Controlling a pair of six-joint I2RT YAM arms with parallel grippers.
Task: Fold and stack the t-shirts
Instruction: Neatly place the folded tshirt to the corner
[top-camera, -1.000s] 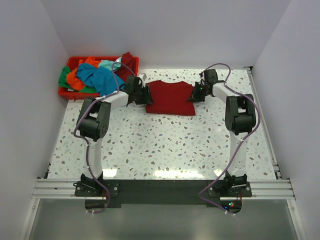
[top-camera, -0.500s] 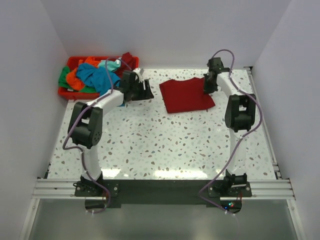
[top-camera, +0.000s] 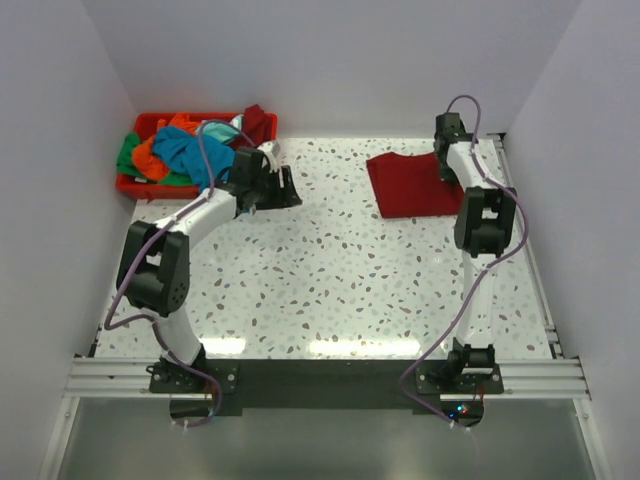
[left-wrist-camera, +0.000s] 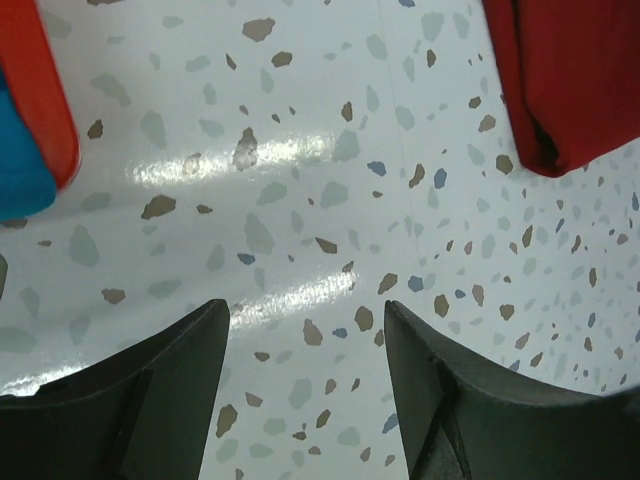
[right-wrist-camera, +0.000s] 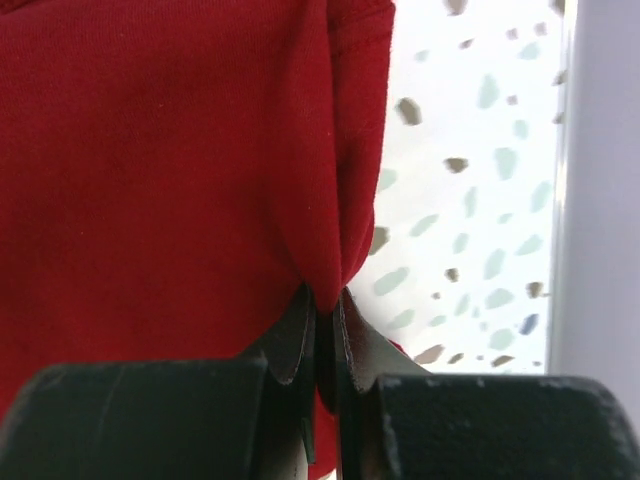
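My right tool (right-wrist-camera: 325, 302) is pinched shut on the edge of the folded dark red t-shirt (top-camera: 405, 186). Over the last second it has dragged that shirt from the far middle of the worktop (top-camera: 330, 270) to the far right corner, which I judge to be the stacking spot. My left tool (left-wrist-camera: 305, 335) has let go and hangs wide and empty near the red bin (top-camera: 128, 186), where the teal, orange and green t-shirts (top-camera: 185, 150) lie unfolded. I can read no brand, label or writing.
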